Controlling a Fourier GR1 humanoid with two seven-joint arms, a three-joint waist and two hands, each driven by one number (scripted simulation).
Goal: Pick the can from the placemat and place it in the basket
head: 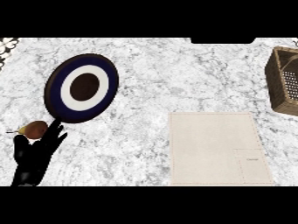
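At lower left, the left hand point(35, 153) rests open, fingers up, holding nothing. Just beside its fingertips lies a pear point(33, 128), near a plate point(81, 87). The placemat point(217, 148) is well apart; the basket point(293, 83) stands at right. No can shows.

No readable text, label, brand, number or sign appears anywhere in the head view. A small stitched patch point(251, 160) at the near right corner of the beige placemat point(212, 144) carries only an illegible mark.
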